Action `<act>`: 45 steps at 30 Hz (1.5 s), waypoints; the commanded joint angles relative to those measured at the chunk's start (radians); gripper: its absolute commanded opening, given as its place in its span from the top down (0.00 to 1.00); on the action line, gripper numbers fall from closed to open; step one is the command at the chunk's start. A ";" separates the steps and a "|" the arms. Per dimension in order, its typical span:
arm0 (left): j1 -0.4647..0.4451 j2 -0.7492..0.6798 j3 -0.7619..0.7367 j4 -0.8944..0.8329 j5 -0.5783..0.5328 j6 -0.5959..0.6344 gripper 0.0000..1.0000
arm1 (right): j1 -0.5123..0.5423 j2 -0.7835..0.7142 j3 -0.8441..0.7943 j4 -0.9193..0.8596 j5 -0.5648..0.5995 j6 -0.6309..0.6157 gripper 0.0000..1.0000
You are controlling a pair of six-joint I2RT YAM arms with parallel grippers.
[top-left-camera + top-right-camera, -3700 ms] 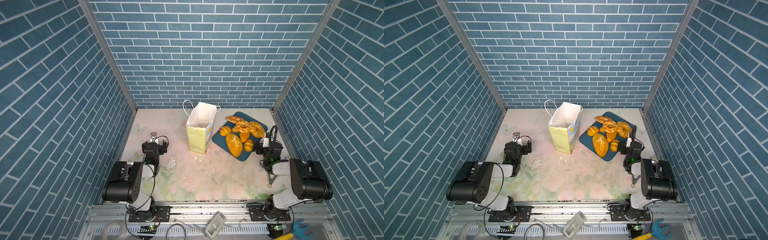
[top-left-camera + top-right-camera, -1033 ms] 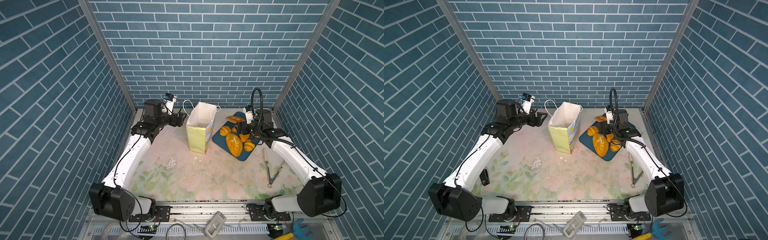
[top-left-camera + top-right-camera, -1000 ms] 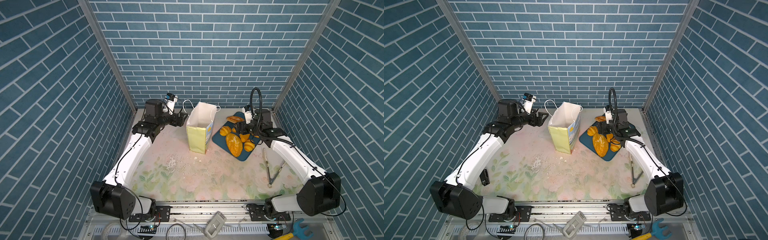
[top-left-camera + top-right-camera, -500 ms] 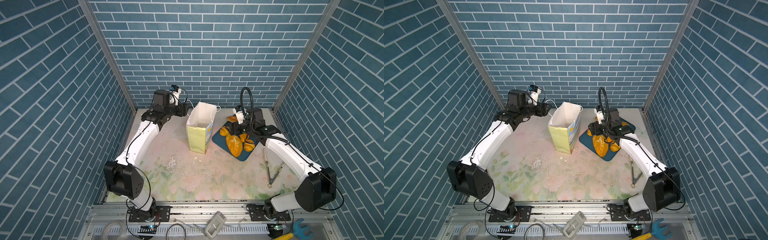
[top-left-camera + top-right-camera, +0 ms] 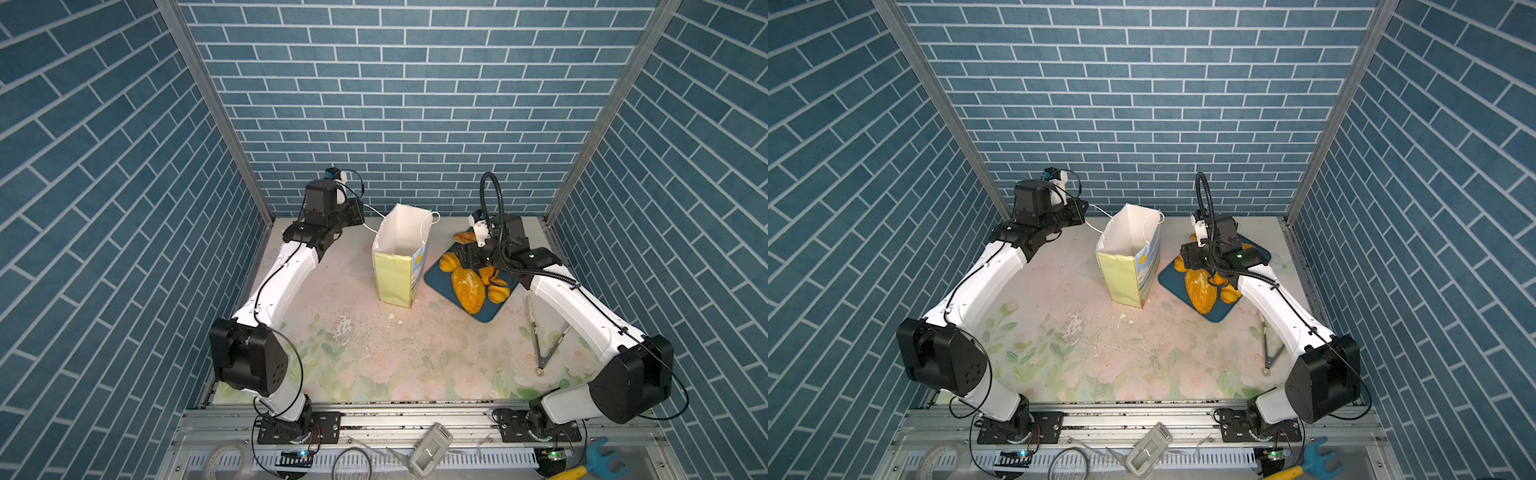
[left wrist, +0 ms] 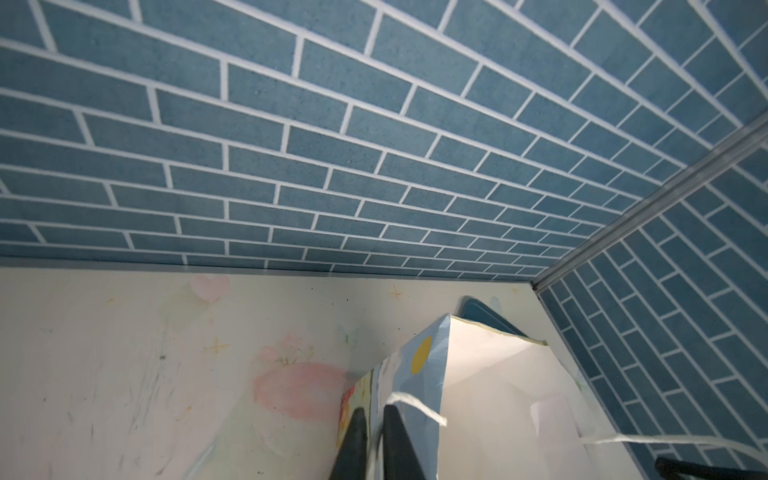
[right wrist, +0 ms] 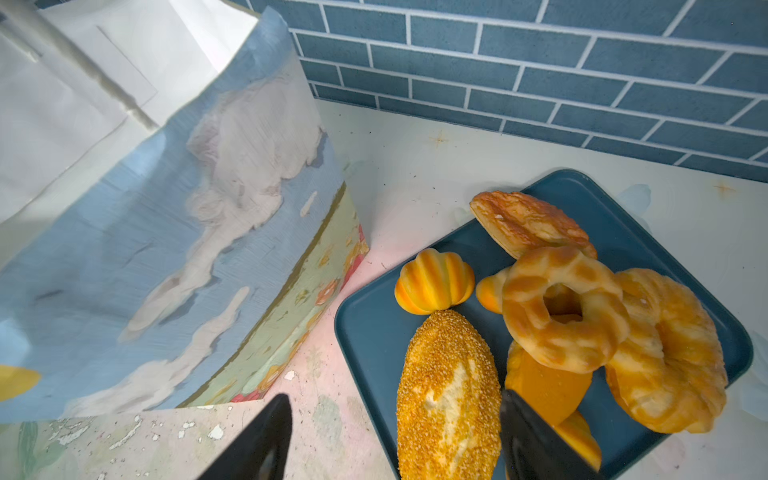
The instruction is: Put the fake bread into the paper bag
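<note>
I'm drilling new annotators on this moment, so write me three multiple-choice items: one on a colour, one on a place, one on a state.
1. Inside, the paper bag is: A brown; B white; C blue.
2. The speckled loaf lies: A in the bag; B on the bare table; C on the tray.
3. The left gripper is: A shut on the bag's cord handle; B wide open; C holding bread.
Answers: B, white paper shows through its open top; C, blue tray shows around it; A, its fingers pinch the cord.
</note>
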 commanded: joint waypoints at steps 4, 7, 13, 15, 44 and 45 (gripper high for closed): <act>0.004 -0.145 -0.151 0.093 -0.051 -0.124 0.89 | 0.005 -0.022 0.049 -0.021 0.016 0.050 0.22; 0.004 -0.194 -0.207 0.106 -0.077 -0.156 0.89 | 0.007 -0.025 0.050 -0.022 0.009 0.057 0.23; 0.003 -0.257 -0.258 0.111 -0.109 -0.192 0.89 | 0.007 -0.042 0.035 -0.036 -0.004 0.066 0.23; 0.000 -0.274 -0.273 0.105 -0.119 -0.203 0.89 | 0.006 -0.052 0.026 -0.040 -0.001 0.071 0.23; 0.001 0.089 0.272 -0.398 0.090 0.092 0.63 | 0.022 -0.086 0.049 -0.178 0.066 0.257 0.25; 0.006 0.087 0.261 -0.390 0.101 0.082 0.69 | 0.024 -0.078 0.061 -0.186 0.066 0.259 0.26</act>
